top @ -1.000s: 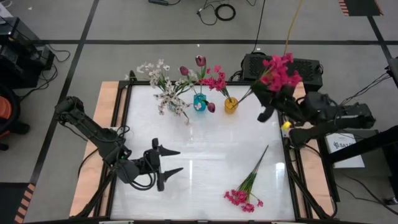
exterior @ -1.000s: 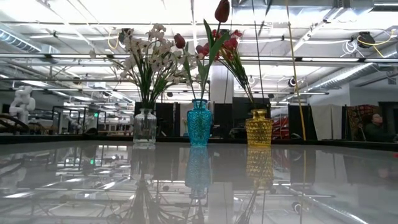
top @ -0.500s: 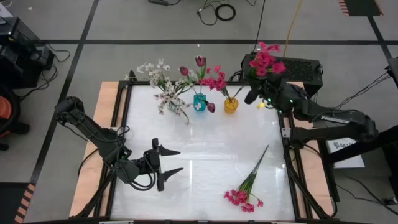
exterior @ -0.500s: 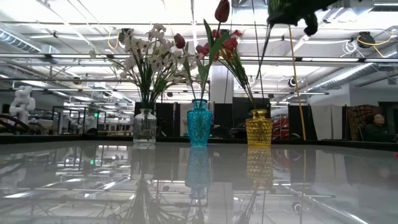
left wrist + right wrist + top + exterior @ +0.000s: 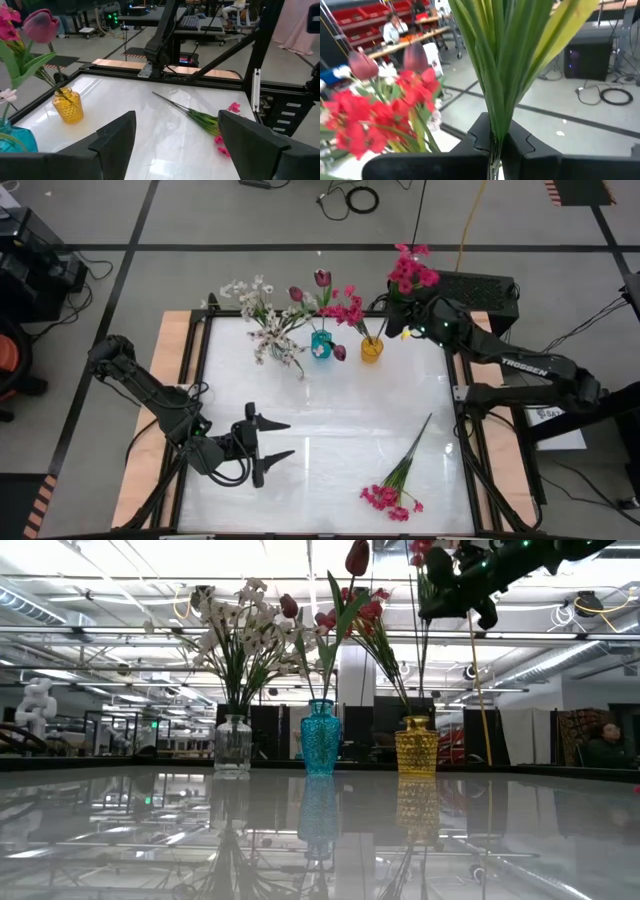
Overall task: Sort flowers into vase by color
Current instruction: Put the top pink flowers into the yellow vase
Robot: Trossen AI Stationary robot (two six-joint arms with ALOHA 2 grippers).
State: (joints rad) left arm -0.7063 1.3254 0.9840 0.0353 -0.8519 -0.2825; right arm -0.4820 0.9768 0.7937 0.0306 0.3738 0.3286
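My right gripper (image 5: 407, 323) (image 5: 455, 588) is high above the table's far right part, shut on a magenta-pink sprig (image 5: 410, 270), just right of the yellow vase (image 5: 371, 348) (image 5: 417, 745). That vase holds other magenta clusters (image 5: 385, 115). The teal vase (image 5: 321, 737) holds maroon tulips (image 5: 322, 278), and the clear vase (image 5: 232, 745) holds white blossoms (image 5: 258, 308). Another magenta sprig (image 5: 395, 478) (image 5: 200, 117) lies flat on the table's near right part. My left gripper (image 5: 272, 442) (image 5: 175, 145) waits open at the near left. My right gripper pinches the sprig's green stem bundle (image 5: 495, 132) between its two fingers, below the leaves (image 5: 510, 55). The sprig is lifted clear and stands nearly upright, blossoms (image 5: 425, 548) on top. Its thin lower stem (image 5: 423, 655) hangs below the fingers, over the yellow vase.
The three vases stand in a row along the table's far edge. Black equipment (image 5: 470, 288) sits behind the far right corner. The white tabletop (image 5: 330, 420) is bare between the vases, my left gripper and the lying sprig.
My right gripper has carried the sprig toward the table's left and far edge, closing on the yellow vase, and has come into the low view from above. The sprig has turned from slanting to nearly upright. The fingers have stayed shut on the stem.
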